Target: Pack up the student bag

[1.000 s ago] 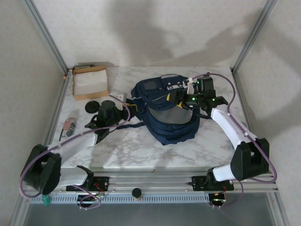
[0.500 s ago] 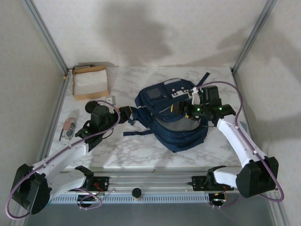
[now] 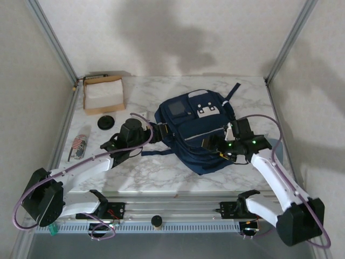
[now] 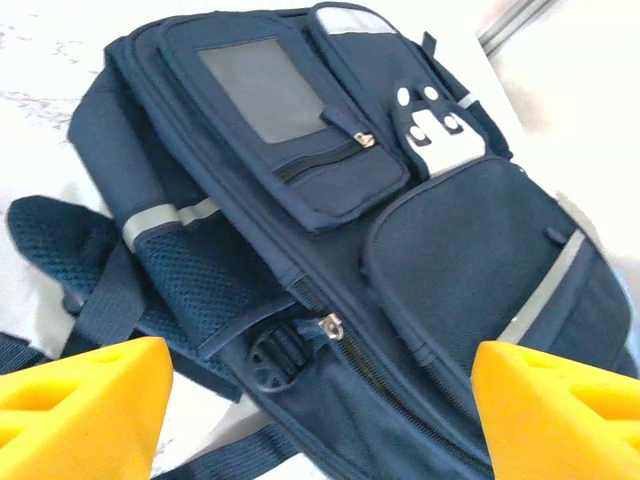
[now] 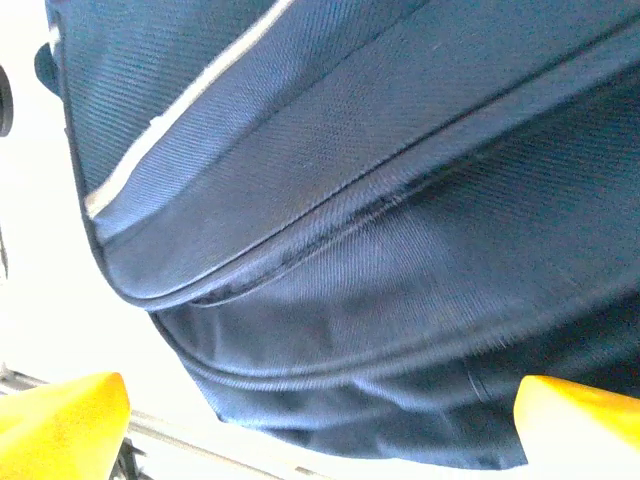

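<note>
Student bag: A large navy blue fabric backpack (image 3: 197, 129) is lying flat, front side up, near the middle of the white marble counter (image 3: 145, 170), a little towards the right.
Bag details: In the left wrist view the backpack (image 4: 400, 250) is showing a grey window pocket (image 4: 262, 88), a white patch (image 4: 440, 135) near the top and a pale stripe (image 4: 548, 290) across the front pocket; a metal zipper pull (image 4: 327, 322) is resting just above a black plastic buckle (image 4: 270, 360).
Straps: A dark strap (image 3: 156, 152) is trailing off the bag's left side onto the counter.
Left end effector: It (image 3: 155, 133) is hovering at the bag's left edge; in its wrist view the end effector (image 4: 320, 420) is standing with its yellow fingers (image 4: 80, 400) spread wide, gripping nothing.
Right end effector: It (image 3: 216, 144) is sitting at the bag's lower right side; in its wrist view the end effector (image 5: 320, 425) is gaping wide, yellow fingertips (image 5: 580, 420) at the frame's corners, navy fabric (image 5: 380, 250) ahead of it but nothing being clamped.
Counter, far left corner: A shallow brown cardboard box (image 3: 103, 94) with white contents is sitting well apart from the bag.
Counter, left side: A black round disc (image 3: 106, 122) is lying near the box; a small red-and-white striped item (image 3: 78, 147) is lying by the left edge.
</note>
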`<state>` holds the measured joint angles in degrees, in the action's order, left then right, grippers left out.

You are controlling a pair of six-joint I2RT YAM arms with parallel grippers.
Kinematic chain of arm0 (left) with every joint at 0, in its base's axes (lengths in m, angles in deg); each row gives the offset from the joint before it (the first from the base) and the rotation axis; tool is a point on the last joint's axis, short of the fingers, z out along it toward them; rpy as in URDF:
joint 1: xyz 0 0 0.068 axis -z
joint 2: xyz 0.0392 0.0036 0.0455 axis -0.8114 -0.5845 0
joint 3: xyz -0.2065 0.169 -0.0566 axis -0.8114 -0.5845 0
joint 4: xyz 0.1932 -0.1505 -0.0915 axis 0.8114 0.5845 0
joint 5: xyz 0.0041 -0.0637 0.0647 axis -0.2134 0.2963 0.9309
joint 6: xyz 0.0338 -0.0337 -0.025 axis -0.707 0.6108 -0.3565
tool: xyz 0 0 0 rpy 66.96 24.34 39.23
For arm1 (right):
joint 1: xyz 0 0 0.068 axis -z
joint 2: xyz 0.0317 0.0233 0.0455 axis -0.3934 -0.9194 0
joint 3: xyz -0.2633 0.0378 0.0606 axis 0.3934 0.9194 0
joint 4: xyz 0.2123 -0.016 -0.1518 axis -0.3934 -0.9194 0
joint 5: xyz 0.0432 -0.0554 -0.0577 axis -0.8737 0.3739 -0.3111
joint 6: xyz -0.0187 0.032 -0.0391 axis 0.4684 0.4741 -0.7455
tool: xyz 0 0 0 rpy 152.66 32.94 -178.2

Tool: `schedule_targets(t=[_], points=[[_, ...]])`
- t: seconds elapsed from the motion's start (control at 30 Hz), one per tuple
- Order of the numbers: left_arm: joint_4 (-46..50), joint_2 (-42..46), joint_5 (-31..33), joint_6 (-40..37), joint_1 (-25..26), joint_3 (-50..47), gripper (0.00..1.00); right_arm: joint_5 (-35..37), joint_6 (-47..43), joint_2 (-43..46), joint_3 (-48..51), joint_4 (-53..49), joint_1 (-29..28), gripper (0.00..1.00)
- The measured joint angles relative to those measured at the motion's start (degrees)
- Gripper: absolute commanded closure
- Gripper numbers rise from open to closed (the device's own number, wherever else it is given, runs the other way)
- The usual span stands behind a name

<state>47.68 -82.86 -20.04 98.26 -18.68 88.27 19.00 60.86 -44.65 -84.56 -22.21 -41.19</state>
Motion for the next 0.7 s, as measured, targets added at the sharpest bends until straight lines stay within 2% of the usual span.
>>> schedule_targets(t=[0.17,0.33,0.53,0.6,0.7], points=[[-0.2,-1.7,-0.1,-0.5,1.2,1.8,0.18,3.4,0.9,2.0,-6.2,-5.4,4.7,0.01],[-0.4,-4.8,-0.2,-0.9,4.4,5.3,0.17,9.1,-1.1,1.0,-13.4,-6.8,17.1,0.01],[-1.6,-9.0,-0.2,-0.8,9.5,9.4,0.16,14.2,-3.4,-4.2,-9.6,3.7,39.6,0.01],[-1.7,-10.6,-0.2,-0.6,11.0,10.8,0.15,15.9,-3.8,-6.7,-6.9,7.1,44.0,0.01],[-1.6,-13.2,-0.2,-0.6,13.4,13.0,0.15,18.6,-4.1,-11.3,-4.3,11.2,46.6,0.01]])
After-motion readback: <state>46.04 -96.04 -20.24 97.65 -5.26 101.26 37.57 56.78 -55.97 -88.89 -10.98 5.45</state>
